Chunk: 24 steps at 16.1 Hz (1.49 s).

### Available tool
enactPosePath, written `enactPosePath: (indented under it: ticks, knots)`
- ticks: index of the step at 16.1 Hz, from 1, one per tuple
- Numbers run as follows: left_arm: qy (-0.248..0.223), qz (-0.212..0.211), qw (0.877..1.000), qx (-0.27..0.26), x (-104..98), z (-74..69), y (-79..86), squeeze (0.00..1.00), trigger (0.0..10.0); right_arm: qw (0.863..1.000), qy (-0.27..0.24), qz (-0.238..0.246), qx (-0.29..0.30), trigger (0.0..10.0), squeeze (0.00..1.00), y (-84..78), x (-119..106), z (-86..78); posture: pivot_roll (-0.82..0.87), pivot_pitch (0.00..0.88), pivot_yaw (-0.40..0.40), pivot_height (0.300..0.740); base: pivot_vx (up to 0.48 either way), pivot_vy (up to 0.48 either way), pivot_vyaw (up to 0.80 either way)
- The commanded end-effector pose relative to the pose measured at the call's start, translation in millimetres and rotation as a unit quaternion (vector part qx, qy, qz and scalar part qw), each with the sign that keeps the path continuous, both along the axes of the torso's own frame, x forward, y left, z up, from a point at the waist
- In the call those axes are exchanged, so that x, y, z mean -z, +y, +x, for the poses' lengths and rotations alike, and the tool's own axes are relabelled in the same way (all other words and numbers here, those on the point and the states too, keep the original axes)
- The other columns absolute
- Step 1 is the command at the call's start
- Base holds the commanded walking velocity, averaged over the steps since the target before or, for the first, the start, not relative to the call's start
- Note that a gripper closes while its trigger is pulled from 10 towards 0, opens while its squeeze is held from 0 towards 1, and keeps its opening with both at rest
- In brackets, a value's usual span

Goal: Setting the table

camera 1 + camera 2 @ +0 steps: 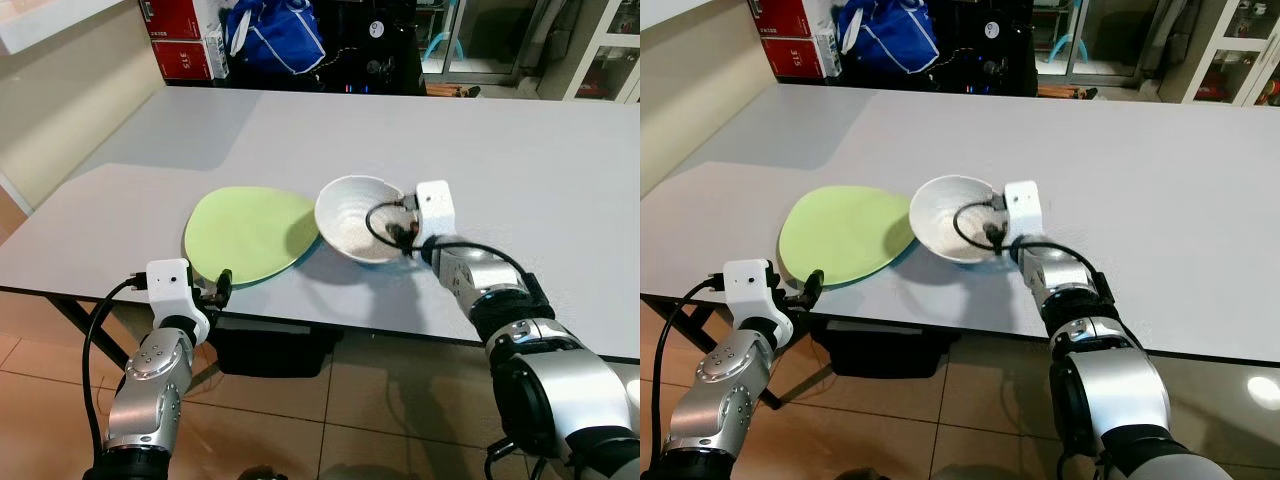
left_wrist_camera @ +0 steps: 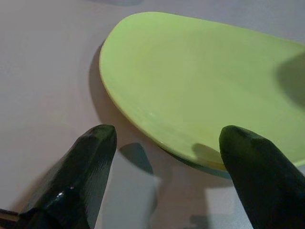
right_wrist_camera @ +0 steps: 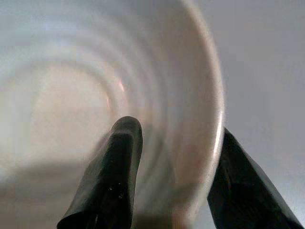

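At the near edge of the grey table [image 1: 520,160], my left gripper [image 1: 222,287] hung open just short of the green plate [image 1: 250,232], its two fingers spread toward the plate's near rim and touching nothing. The plate lay flat on the table toward my left, close to the front edge. Just to its right, the white bowl [image 1: 352,217] stood on the table, its side overlapping the plate's right edge. My right gripper [image 1: 405,235] stood open around the bowl's wall at its right rim, one finger [image 3: 114,181] inside and the other outside. I judged the step in hand to be placing the bowl, onto the table just right of the plate, though I could not tell whether the two were touching. The next move would call for leaving the bowl where it stood and drawing the open fingers clear of the rim without dragging it toward the edge.
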<state>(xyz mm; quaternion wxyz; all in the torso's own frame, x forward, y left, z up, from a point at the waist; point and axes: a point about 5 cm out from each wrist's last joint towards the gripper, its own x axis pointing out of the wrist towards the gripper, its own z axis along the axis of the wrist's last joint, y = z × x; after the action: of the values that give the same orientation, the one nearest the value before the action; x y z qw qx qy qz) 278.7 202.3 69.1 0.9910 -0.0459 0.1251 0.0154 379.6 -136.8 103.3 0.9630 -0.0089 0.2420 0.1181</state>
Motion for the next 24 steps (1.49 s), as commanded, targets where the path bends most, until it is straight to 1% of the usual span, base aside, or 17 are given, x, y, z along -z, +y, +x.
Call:
enactPosePath:
  ticks: [1,3,5,6,7,9,10,13,17,19,20,24]
  knots:
    - [0.006,0.011,1.000,0.000,0.2,-2.1,2.5,0.00,10.0,1.000,0.013,0.004,-0.001,10.0,0.00,2.2,0.9,0.0,0.16,0.000,0.062,0.740,0.000,0.000,0.00]
    - [0.006,0.012,1.000,0.001,-0.1,-2.2,2.8,0.00,10.0,1.000,0.029,-0.007,-0.004,10.0,0.00,3.7,7.7,-3.1,0.16,0.000,0.062,0.740,0.000,0.000,0.00]
    - [0.005,0.013,1.000,0.000,-0.2,-2.9,3.2,0.00,10.0,0.999,0.036,-0.037,-0.009,10.0,0.00,2.2,12.2,-5.0,0.16,0.000,0.061,0.740,0.000,0.000,0.00]
    - [0.005,0.013,1.000,0.000,-0.1,-3.5,3.5,0.00,10.0,0.998,0.027,-0.056,-0.011,10.0,0.00,0.7,9.8,-3.5,0.16,0.000,0.058,0.740,0.000,0.000,0.00]
    - [0.006,0.012,1.000,-0.002,0.3,-4.3,3.4,0.00,10.0,0.997,-0.013,-0.075,-0.006,10.0,0.00,-1.5,-4.0,4.0,0.16,0.000,0.055,0.740,0.000,0.000,0.00]
    - [0.006,0.011,1.000,-0.002,0.8,-4.9,2.5,0.00,10.0,0.995,-0.057,-0.082,-0.009,10.0,0.00,0.2,-20.7,11.3,0.15,0.000,0.055,0.740,0.000,0.000,0.00]
    - [0.006,0.010,1.000,-0.001,1.0,-4.9,1.6,0.00,10.0,0.995,-0.061,-0.078,-0.006,10.0,0.00,0.5,-24.1,12.8,0.15,0.000,0.055,0.740,0.000,0.000,0.00]
    - [0.007,0.010,1.000,0.001,1.0,-4.1,0.3,0.00,10.0,0.994,-0.066,-0.089,-0.007,10.0,0.00,0.8,-24.2,12.8,0.15,0.000,0.055,0.740,0.000,0.000,0.00]
    - [0.006,0.011,1.000,-0.001,1.5,-4.4,0.9,0.00,10.0,0.993,-0.077,-0.086,-0.008,10.0,0.00,1.3,-31.0,15.5,0.16,0.000,0.051,0.740,0.000,0.000,0.00]
    - [0.006,0.011,1.000,-0.001,1.7,-4.3,1.0,0.00,10.0,0.991,-0.093,-0.095,-0.007,10.0,0.00,0.7,-37.0,17.6,0.16,0.000,0.050,0.740,0.000,0.000,0.00]
    - [0.006,0.011,1.000,-0.001,1.8,-4.2,0.5,0.00,10.0,0.988,-0.112,-0.106,-0.007,10.0,0.00,1.1,-44.1,19.9,0.15,0.000,0.048,0.740,0.000,0.000,0.00]
    - [0.004,0.010,1.000,0.001,1.7,-3.7,-0.6,0.00,10.0,0.985,-0.129,-0.112,-0.004,10.0,0.00,0.7,-49.8,21.5,0.15,0.000,0.043,0.740,0.000,0.000,0.00]
